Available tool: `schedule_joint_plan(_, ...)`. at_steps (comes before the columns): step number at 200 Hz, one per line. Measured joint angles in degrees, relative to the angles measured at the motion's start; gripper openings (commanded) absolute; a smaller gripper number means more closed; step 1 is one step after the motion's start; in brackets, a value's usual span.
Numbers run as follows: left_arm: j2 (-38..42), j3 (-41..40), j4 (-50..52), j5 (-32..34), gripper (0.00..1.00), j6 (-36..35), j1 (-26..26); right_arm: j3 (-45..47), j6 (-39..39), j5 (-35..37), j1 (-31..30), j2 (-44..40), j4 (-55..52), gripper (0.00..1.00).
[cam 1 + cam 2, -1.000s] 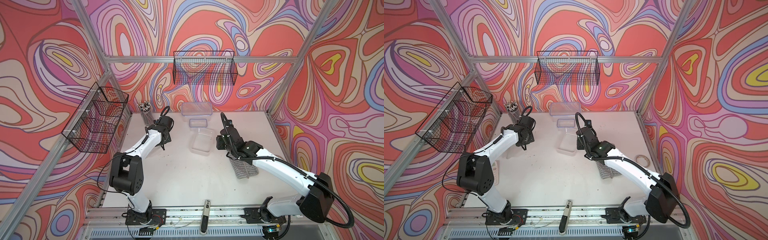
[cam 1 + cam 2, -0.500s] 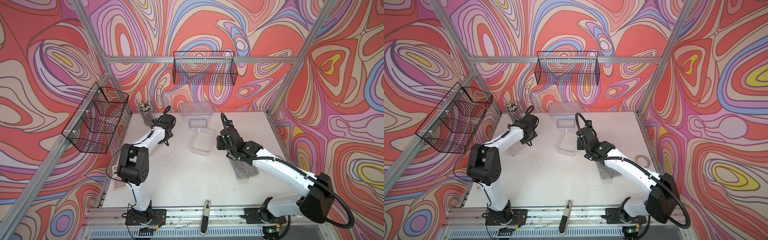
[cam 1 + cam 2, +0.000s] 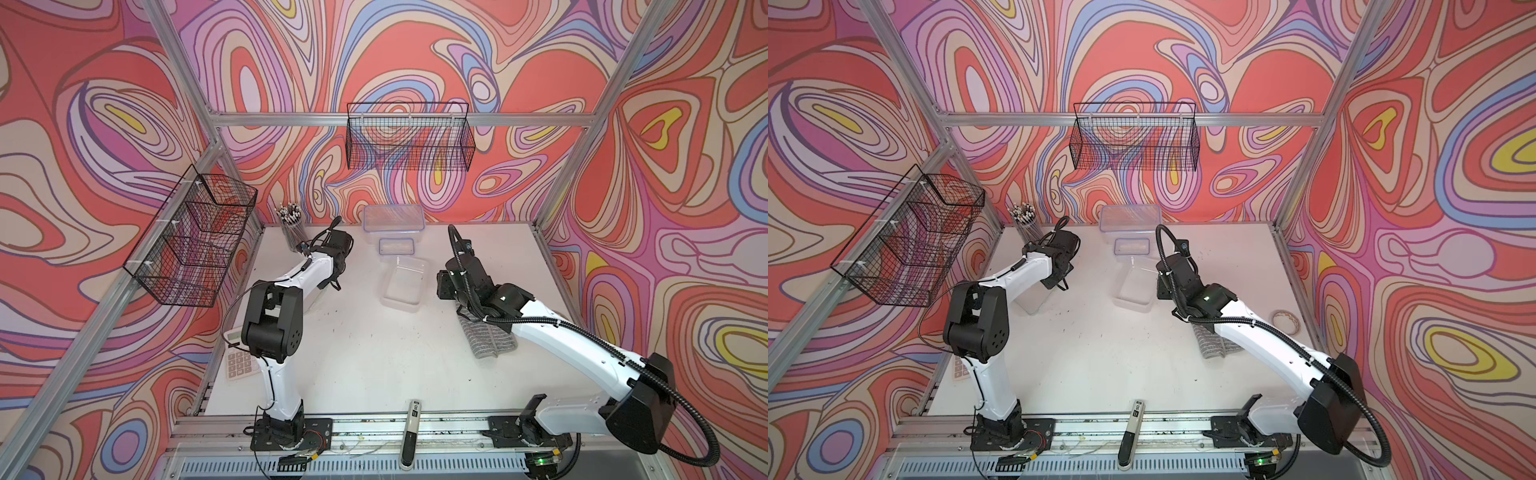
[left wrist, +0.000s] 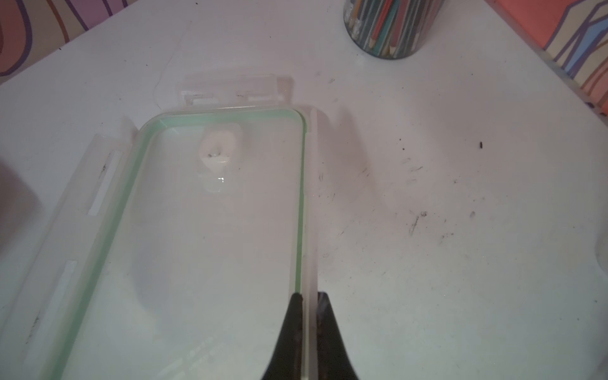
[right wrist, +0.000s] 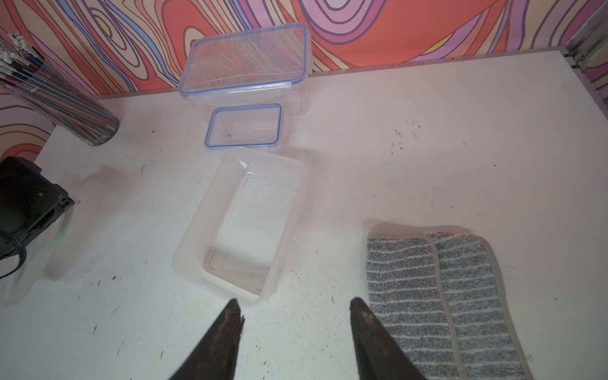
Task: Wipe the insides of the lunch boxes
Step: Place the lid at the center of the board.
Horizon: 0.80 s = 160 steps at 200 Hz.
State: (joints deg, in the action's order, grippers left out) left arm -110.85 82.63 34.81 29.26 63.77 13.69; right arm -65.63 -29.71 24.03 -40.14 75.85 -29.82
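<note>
The left pincer (image 4: 309,297) is clamped on one long edge of a frosted rectangular plastic lid with a green seal (image 4: 214,230), at the left of the white table (image 4: 460,263), near a clear cup of coloured pencils (image 4: 385,29). Whether the lid rests flat I cannot tell. The right pincer (image 5: 294,307) hangs with its jaws apart and empty over bare table, with an open clear plastic tub (image 5: 192,243) to the left and a folded grey striped cloth (image 5: 437,296) to the near right. Just beyond the open tub sits a small clear tub with a blue-rimmed lid (image 5: 243,126), and at the far wall a large clear tub with a blue-rimmed lid (image 5: 246,56); both are closed.

The lid is held only by a thin rim, so it may swivel or slip out. The cloth is folded double, so a pinch may lift one layer and leave the rest trailing. The open tub looks light and is unheld; wiping could shove it into the small tub behind
</note>
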Motion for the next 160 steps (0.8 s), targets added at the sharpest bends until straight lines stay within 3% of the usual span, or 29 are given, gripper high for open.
schedule_joint_plan(54, -0.37, 0.63, -1.05, 0.28, 0.24, 4.52, -0.9, 0.9, -0.83, 0.44, 0.0, -0.11, -0.74, 0.55)
schedule_joint_plan(98, -1.46, 1.73, -2.38, -0.79, 0.3, 5.53, -1.51, 1.16, -1.33, 0.68, 0.0, -0.57, -1.42, 0.57)
schedule_joint_plan(140, -0.96, 0.74, -6.91, -5.2, 0.37, 3.91, -1.7, 3.39, -2.29, 1.14, 2.58, -2.4, -3.61, 0.74)
schedule_joint_plan(160, 1.44, -2.91, -10.71, -9.27, 0.41, 1.4, -1.6, 6.4, -3.19, -0.72, 7.5, -2.78, -4.63, 0.96)
